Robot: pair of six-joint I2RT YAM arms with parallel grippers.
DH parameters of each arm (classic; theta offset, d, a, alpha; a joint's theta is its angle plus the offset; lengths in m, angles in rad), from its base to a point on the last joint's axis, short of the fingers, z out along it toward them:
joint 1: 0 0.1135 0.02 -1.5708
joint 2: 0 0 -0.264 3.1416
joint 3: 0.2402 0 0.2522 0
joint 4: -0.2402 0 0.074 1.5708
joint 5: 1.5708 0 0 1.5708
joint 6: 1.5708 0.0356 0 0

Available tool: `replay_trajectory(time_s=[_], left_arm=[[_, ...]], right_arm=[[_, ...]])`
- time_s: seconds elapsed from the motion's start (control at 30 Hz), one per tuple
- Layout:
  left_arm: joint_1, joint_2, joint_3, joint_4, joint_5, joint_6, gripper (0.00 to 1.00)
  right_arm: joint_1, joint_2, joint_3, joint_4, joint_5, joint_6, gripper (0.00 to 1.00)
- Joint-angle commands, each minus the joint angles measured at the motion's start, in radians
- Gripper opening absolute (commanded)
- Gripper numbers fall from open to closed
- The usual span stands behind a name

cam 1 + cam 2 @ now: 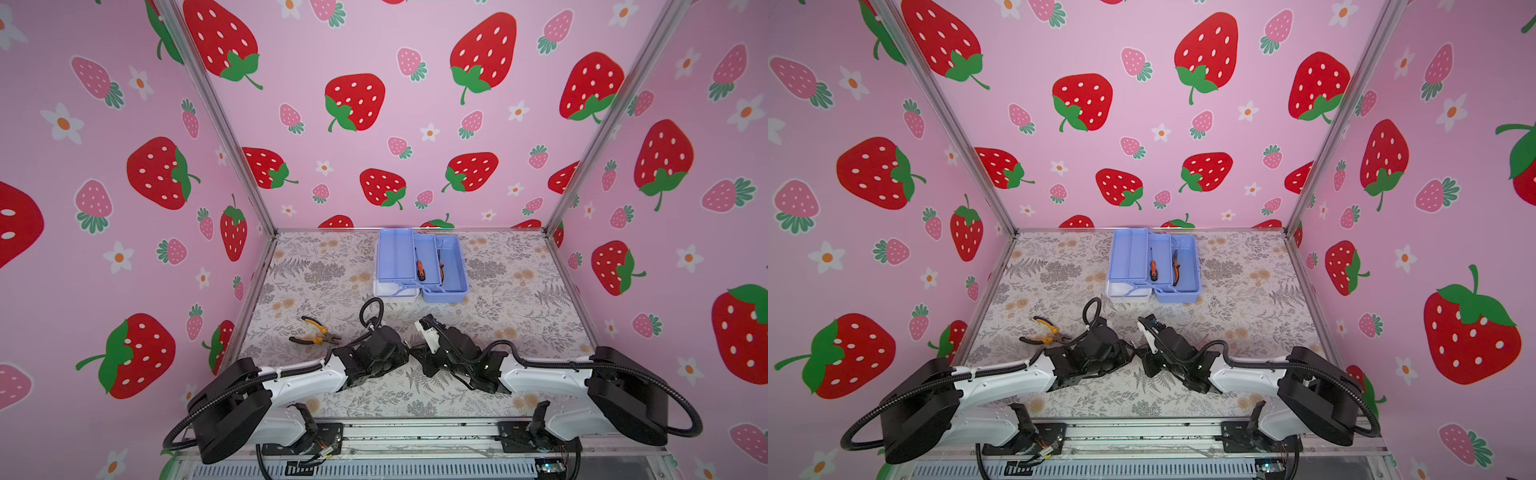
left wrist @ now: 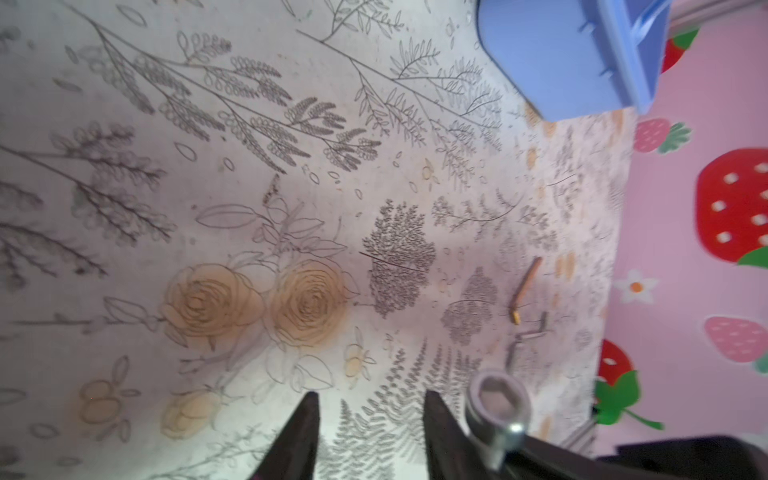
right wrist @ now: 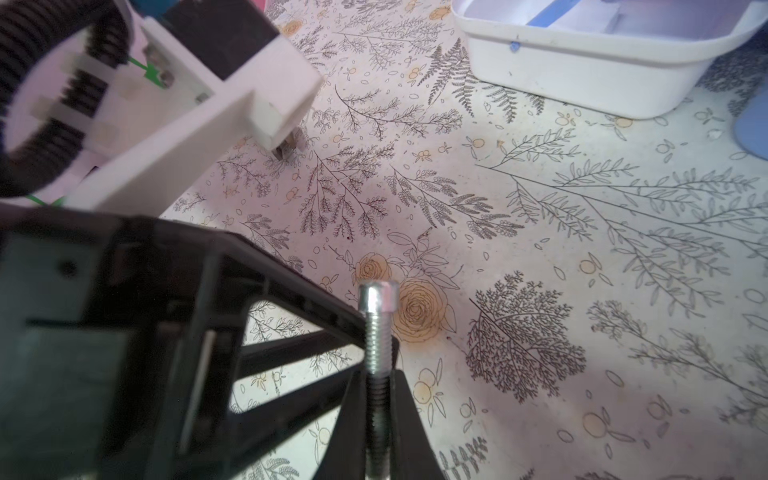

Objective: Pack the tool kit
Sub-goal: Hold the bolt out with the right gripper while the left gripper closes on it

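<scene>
The tool kit [image 1: 444, 296] [image 1: 1177, 297] stands open at the back middle of the mat. Its blue trays are fanned out and its white lid [image 3: 582, 79] lies beside the blue base [image 2: 552, 62]. Two orange-handled tools [image 1: 420, 270] lie in the trays. Both grippers meet low over the mat near the front middle. My right gripper [image 3: 379, 374] is shut on a silver bolt [image 3: 378, 316], whose head sticks out past the fingertips. My left gripper [image 2: 370, 395] is open with only mat between its fingers. The bolt head [image 2: 498, 399] sits just outside one finger.
Pliers [image 1: 320, 334] with yellow-and-black handles lie on the mat behind the left arm. Pink strawberry walls close in the back and both sides. Floral mat lies between the grippers and the kit.
</scene>
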Motion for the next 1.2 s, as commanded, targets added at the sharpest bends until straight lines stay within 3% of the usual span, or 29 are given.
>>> replay_trajectory(time_s=[0.0,0.07,0.17,0.23,0.4,0.5,0.83,1.0,1.17], left_arm=[[-0.002,-0.073,0.016,0.019,-0.043,-0.017,0.35],[-0.002,-0.114,0.009,0.021,-0.072,-0.019,0.37],[-0.001,-0.132,0.021,0.009,-0.098,-0.009,0.61],[-0.001,-0.116,0.041,0.001,-0.099,-0.003,0.69],[-0.001,-0.024,0.114,-0.018,-0.068,0.015,0.69],[-0.001,0.017,0.136,0.013,-0.061,0.014,0.62],[0.001,0.111,0.256,0.02,-0.031,0.046,0.0],[0.042,0.097,0.358,-0.086,-0.038,0.098,0.0],[0.125,0.096,0.588,-0.347,-0.1,0.285,0.0]], right_arm=[[-0.039,-0.029,-0.018,0.025,-0.021,0.025,0.0],[-0.057,-0.026,-0.022,0.025,-0.039,0.032,0.0],[-0.064,-0.015,-0.015,0.033,-0.078,0.029,0.0],[-0.064,-0.008,-0.005,0.038,-0.106,0.027,0.0],[-0.064,-0.028,0.013,0.05,-0.173,0.041,0.0],[-0.062,-0.055,0.009,0.066,-0.209,0.069,0.0],[-0.064,-0.209,-0.035,0.08,-0.173,0.108,0.0],[-0.064,-0.199,-0.02,0.047,-0.143,0.082,0.0],[-0.07,-0.256,-0.039,0.003,-0.081,0.042,0.25]])
